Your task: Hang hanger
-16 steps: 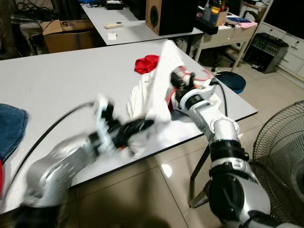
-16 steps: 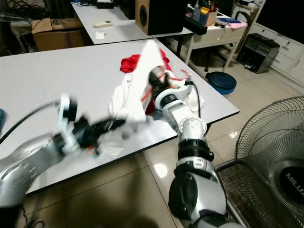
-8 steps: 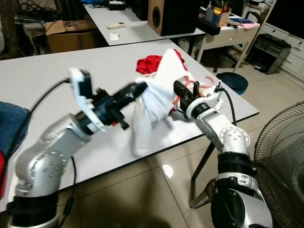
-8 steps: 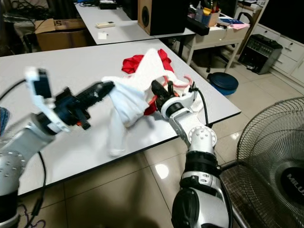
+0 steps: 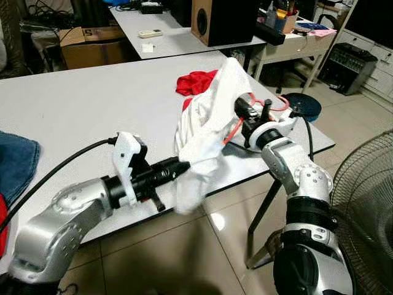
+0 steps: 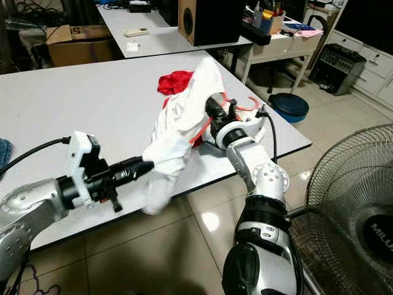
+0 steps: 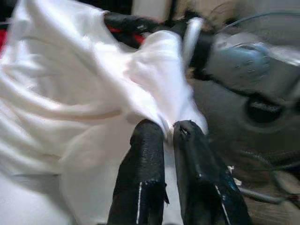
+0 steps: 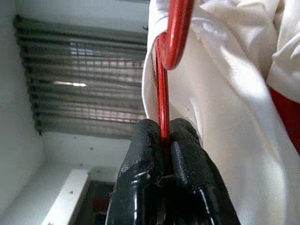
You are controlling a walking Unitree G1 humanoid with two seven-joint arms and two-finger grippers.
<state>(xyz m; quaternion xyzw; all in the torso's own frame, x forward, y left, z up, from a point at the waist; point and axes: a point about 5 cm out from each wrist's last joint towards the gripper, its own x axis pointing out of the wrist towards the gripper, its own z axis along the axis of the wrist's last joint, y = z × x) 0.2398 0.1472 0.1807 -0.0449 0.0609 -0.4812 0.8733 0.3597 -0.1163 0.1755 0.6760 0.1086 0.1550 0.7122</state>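
Observation:
A white garment (image 5: 207,117) is lifted over the right end of the white table (image 5: 73,104), draped between my two grippers. My left gripper (image 5: 184,165) is shut on its lower hem near the table's front edge; the pinched cloth (image 7: 154,93) shows above the fingers in the left wrist view. My right gripper (image 5: 241,106) is shut on a red hanger (image 8: 169,42) that sits inside the garment, and a red part of the hanger (image 5: 232,130) peeks out below the cloth. The hanger's red hook (image 5: 270,102) lies beside the right wrist.
A red cloth (image 5: 195,81) lies on the table behind the garment. Blue fabric (image 5: 15,165) sits at the table's left end. A standing fan (image 5: 368,196) is on the floor at right, a blue stool (image 5: 304,104) past the table corner, and a second desk (image 5: 172,31) with a speaker behind.
My left gripper has dropped and pulled back toward the table's front edge, drawing the white hem down. The right gripper has shifted slightly to the right with the hanger.

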